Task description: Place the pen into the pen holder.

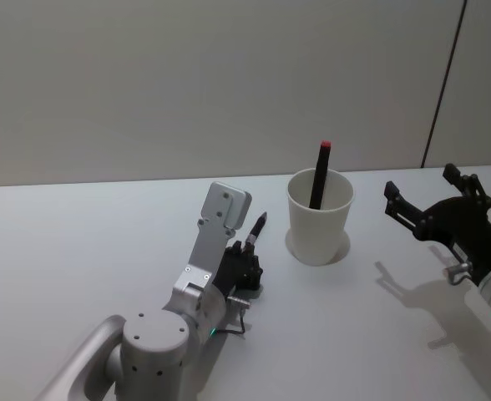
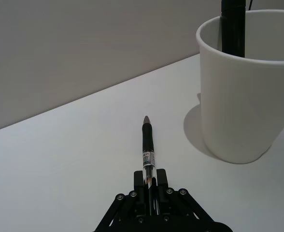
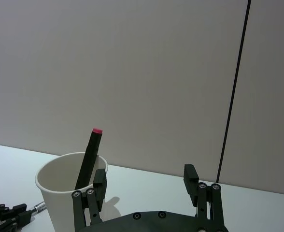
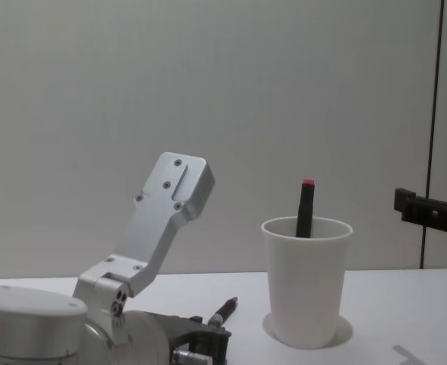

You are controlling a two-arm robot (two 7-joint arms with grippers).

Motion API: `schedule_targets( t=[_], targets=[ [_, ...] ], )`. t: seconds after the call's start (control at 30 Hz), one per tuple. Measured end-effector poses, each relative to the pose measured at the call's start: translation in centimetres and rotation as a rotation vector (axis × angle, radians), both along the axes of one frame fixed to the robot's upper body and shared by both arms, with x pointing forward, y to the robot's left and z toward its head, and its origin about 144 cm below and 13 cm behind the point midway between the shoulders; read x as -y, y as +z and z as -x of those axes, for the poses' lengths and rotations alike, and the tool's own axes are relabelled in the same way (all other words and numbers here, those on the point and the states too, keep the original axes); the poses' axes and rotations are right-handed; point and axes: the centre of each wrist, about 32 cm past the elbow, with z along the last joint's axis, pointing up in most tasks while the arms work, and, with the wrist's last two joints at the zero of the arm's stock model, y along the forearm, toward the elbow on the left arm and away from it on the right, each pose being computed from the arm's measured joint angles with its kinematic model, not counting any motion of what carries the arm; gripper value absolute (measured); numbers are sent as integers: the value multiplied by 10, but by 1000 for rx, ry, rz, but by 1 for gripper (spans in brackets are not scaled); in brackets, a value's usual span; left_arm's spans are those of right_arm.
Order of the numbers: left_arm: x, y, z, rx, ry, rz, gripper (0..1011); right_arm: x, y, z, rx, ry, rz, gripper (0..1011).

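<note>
The slim pen [image 2: 147, 150] with a clear barrel and a black grip section is clamped by its rear end in the left pincer [image 2: 150, 186], whose fingers are closed on the barrel. It is held low over the pale bench [image 1: 78, 242], left of centre. Its free tip points toward the far side and rises a little, as the chest view shows. Whether any part of it touches the surface I cannot tell.

The pen holder, a plain white tapered paper cup [image 1: 316, 238] with a rolled rim, stands upright just to the right of the pen tip and slightly nearer. The pen's long axis runs past the cup's left side, not at its mouth. A black pen with a red end [image 1: 321, 171] leans inside the cup against the far rim.

The coming move turns on this: the mouth is above and to the right of the tip. In my judgement the left arm, the nearer one, must lift, tip the pen steeper and shift right.

The right pincer [image 1: 425, 190] hovers to the right of the cup, well apart from it, fingers spread and empty.
</note>
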Motion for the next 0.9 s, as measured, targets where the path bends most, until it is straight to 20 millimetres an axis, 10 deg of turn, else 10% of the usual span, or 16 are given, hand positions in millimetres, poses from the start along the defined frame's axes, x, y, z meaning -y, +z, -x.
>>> schedule_targets(
  t=[0.9],
  targets=[
    [1,1,0,3,-2,-17,154,0,0,0,0,0,0,1001]
  ],
)
